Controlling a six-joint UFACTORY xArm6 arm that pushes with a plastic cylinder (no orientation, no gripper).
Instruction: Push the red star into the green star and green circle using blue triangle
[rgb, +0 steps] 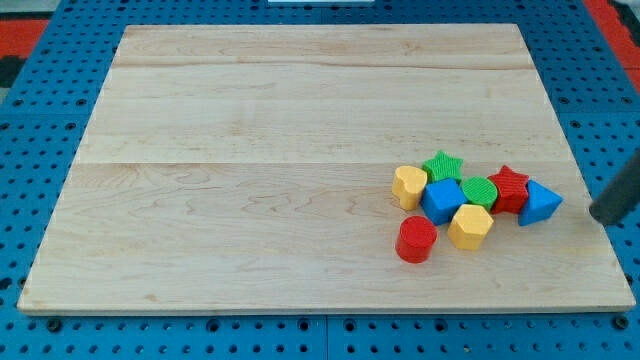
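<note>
The table (250, 150) is a pale wooden board resting on a blue perforated base (40, 160). All blocks sit in one cluster on the board's near right area.

Task blocks:
- The red star (509, 188) lies at the right of the cluster. Its left side touches the green circle (479, 191).
- The blue triangle (539, 204) sits directly right of the red star, in contact with it or just beside it — the exact gap cannot be resolved.
- The green star (442, 166) lies at the far edge of the cluster, left of the green circle and just beside it.

Other blocks:
- A blue cube (441, 200) sits between the green star and the green circle, on their near side, touching or nearly touching both.
- A yellow heart-like block (408, 187) lies at the left end of the cluster, against the blue cube.
- A yellow hexagon (470, 227) sits on the near side of the blue cube and the green circle.
- A red cylinder (416, 240) lies left of the yellow hexagon, nearest of all blocks.

End effector: the arm carries a plain dark rod with nothing to open or close, and it holds nothing. My tip (600, 215) enters from the right edge and stands right of the blue triangle, near it but clearly apart, touching no block.
</note>
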